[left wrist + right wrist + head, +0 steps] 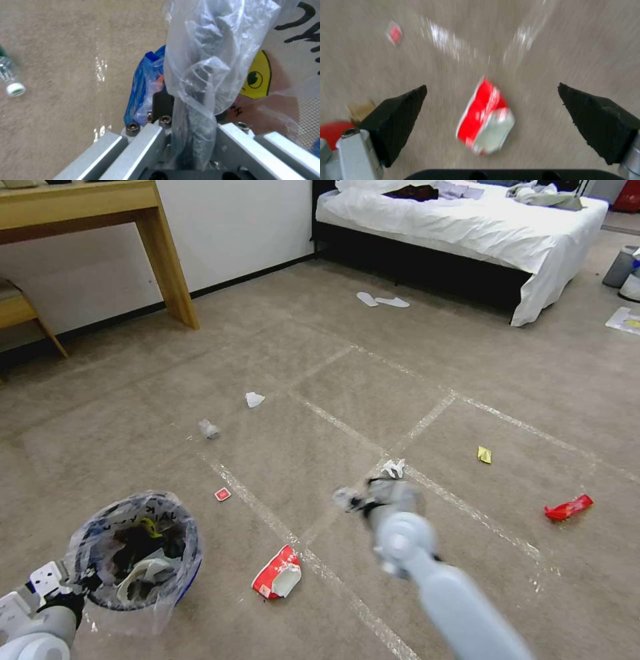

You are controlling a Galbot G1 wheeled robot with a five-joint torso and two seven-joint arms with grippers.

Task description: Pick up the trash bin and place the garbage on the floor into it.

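The torn red-and-white paper cup (277, 573) lies on its side on the beige short-pile carpet (373, 380), just left of a shiny clear tape strip (347, 593) at near centre. Its long axis runs from near-left to far-right, and its crushed white mouth faces right and toward the robot. In the right wrist view the cup (485, 117) sits between the 2 black fingertips (398, 117), its red wall uppermost and its white open end nearer the camera, though that view is smeared.

The right gripper (501, 125) hangs to the right of the cup with its jaws wide apart, touching nothing; in the head view it (363, 499) shows at centre, blurred.

The small round blue trash bin (137, 559), lined with a crinkly clear plastic bag (213, 55) bearing black letters, is at the near left, upright with its mouth up and dark litter inside. The left gripper (57, 587) is at its left rim, jaws clamped on the rim and bag, as the left wrist view shows.

Other garbage lies scattered: a crumpled white tissue (255, 399) and another scrap (209, 429) farther left, a small red square wrapper (223, 494), a white tissue (394, 468) at centre, a yellow scrap (485, 455) and a long red wrapper (568, 507) to the right. A clear bottle with a green-and-white cap (10, 80) lies on the carpet in the left wrist view.
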